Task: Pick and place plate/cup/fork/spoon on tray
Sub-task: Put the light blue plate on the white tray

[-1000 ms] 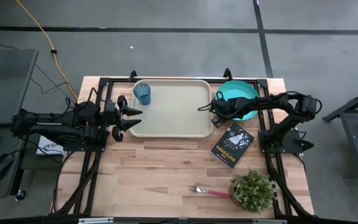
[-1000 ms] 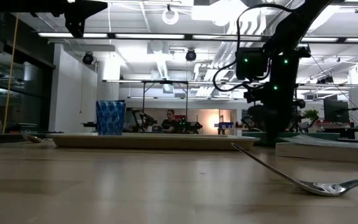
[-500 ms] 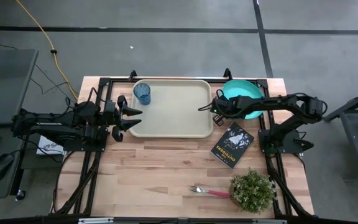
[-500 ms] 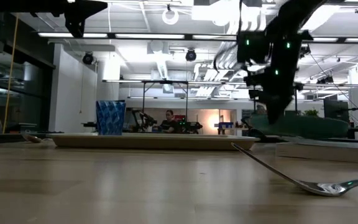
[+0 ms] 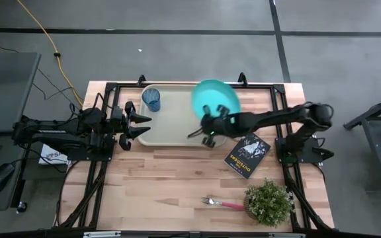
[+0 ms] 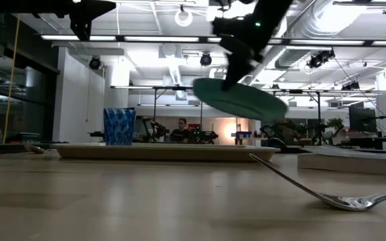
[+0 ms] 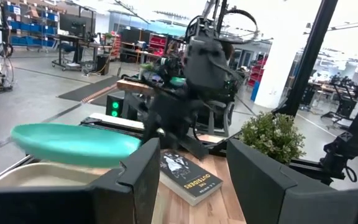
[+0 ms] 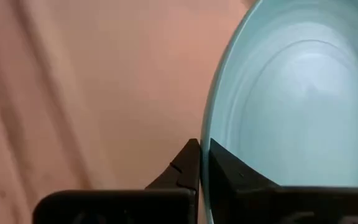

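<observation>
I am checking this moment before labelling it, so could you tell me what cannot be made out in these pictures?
- Spoon: no view shows it clearly.
- Fork: in the high view its handle end runs under the plant.
- Tray: in the high view its right part is covered by the plate and the right gripper.
- Plate: the right wrist view cuts it off at the edges.
- Cup: whether anything is in it cannot be told.

High view: overhead, straight down, whole table (image 5: 177, 192). Low view: tabletop height, level, facing the room. Wrist views: forward past their fingers, right one close. All four share the plate (image 5: 215, 99).
</observation>
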Tool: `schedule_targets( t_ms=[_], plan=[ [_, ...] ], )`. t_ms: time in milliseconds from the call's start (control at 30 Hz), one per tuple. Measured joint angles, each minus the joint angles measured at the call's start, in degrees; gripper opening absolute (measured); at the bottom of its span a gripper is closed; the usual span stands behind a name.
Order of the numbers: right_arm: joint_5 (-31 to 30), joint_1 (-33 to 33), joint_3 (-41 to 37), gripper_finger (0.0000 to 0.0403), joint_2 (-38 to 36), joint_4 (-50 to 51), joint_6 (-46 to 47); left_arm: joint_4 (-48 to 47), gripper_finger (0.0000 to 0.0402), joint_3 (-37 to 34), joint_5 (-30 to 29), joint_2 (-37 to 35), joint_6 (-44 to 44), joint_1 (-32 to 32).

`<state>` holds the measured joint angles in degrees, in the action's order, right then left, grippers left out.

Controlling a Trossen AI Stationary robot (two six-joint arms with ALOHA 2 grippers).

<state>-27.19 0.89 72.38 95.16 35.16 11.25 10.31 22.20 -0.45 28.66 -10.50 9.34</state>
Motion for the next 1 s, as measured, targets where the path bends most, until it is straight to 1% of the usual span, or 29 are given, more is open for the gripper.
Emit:
schedule_targets(
  t_ms=[200,267,433,600,733,1000],
  plan=[
    [3.69,2.58,9.70,0.0001,13.93,0.20,-12.16,-0.18,0.0168,0.00,0.00,0.00,0.00,-0.02],
    [3.83,2.74,12.13,0.0001,18.05,0.35,-15.44,-0.22,0.0168,0.00,0.00,-0.01,0.00,-0.02],
    [3.65,1.85,16.83,0.0000,25.57,0.85,-19.68,-0.24,0.0168,0.00,0.00,-0.01,0.13,0.00],
    [3.98,0.43,18.78,0.0000,28.78,0.60,-20.28,-0.24,0.0168,0.00,0.00,0.00,0.13,0.00],
    [6.46,-0.36,18.40,0.0000,28.91,-1.93,-20.16,-0.24,0.0168,0.00,0.00,0.00,0.13,0.00],
    [6.78,-0.55,18.29,0.0000,28.91,-2.89,-19.10,-0.24,0.0168,0.00,0.00,0.00,0.10,0.00]
  ],
)
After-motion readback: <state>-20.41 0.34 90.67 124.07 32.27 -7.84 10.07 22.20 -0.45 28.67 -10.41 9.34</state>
